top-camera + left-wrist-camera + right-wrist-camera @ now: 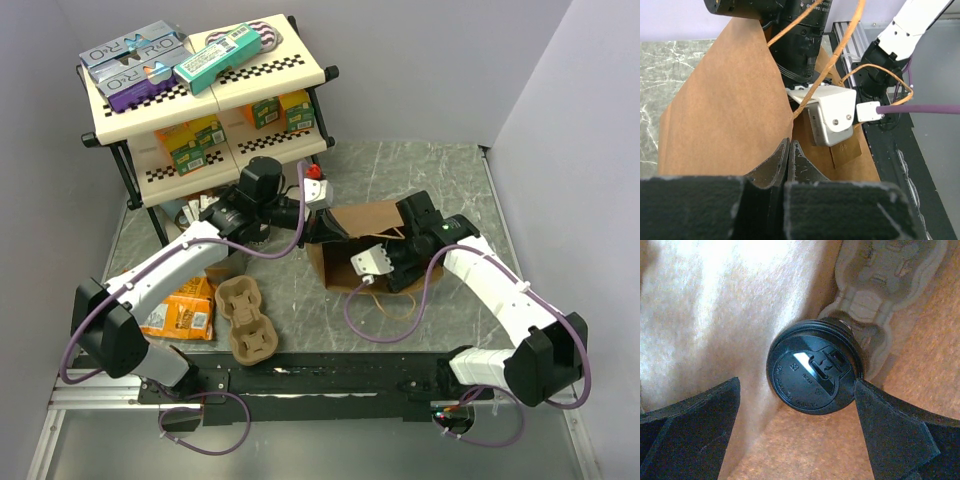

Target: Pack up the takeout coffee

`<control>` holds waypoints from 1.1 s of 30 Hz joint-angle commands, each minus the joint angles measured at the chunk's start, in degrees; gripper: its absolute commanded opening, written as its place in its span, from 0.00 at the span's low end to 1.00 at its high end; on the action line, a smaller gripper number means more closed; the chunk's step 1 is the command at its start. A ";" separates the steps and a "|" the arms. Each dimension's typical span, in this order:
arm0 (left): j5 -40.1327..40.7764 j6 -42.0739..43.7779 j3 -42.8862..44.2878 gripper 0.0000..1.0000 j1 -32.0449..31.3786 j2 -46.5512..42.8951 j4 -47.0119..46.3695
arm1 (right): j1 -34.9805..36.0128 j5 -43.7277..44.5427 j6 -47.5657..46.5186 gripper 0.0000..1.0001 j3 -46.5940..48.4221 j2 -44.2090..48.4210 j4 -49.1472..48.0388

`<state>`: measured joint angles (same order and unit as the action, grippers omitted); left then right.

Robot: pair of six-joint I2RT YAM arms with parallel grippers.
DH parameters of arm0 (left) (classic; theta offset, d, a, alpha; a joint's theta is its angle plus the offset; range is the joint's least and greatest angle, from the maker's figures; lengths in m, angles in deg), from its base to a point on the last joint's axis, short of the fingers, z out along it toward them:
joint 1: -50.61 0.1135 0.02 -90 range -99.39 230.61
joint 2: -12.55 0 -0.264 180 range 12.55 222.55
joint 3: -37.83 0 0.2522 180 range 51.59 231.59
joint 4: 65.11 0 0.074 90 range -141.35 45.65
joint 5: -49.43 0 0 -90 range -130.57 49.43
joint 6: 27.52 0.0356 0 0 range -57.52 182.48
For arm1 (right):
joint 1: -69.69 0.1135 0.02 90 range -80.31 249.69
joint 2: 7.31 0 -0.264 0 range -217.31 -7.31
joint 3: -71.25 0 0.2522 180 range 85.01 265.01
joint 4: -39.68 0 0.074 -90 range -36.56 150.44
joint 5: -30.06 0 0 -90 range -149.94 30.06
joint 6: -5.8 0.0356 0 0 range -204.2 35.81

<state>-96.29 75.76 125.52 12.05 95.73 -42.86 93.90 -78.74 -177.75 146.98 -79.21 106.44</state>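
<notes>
We see a grey marbled table [420, 170] closed in by plain pale walls [450, 60]. Beyond the left end effector [789, 150] stands a two-tier shelf rack [310, 75] with checkered edges. That end effector is closed, pinching the edge of a brown paper bag [350, 225]. The right end effector [796, 382] is inside the bag with its fingers spread wide. The takeout coffee [812, 370] sits between them, lid up. One fingertip is at the lid's rim and the other stands apart from it. On the base side of the left end effector lie a brown pulp carrier [248, 318] and an orange packet [180, 312]. Grey boxes [130, 52] on the rack's top tier carry large white letters, an O and an R among them. The embossed marks on the lid are too small for us to read.
</notes>
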 commanded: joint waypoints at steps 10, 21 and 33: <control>-5.71 -0.89 2.45 0.01 0.16 1.02 -0.05 | -0.74 1.76 -19.82 1.00 -11.78 8.61 -16.25; -6.32 -2.99 2.62 0.01 0.60 1.37 -1.37 | -3.38 -6.68 -29.22 1.00 -18.55 17.23 -20.03; -6.94 -5.81 1.22 0.01 0.69 0.85 -4.09 | -3.38 0.00 -32.21 1.00 -10.65 8.18 -2.19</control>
<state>-100.22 71.89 126.09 12.81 96.93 -43.63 90.84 -79.88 -197.14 133.24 -68.34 97.54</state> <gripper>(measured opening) 0.012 0.999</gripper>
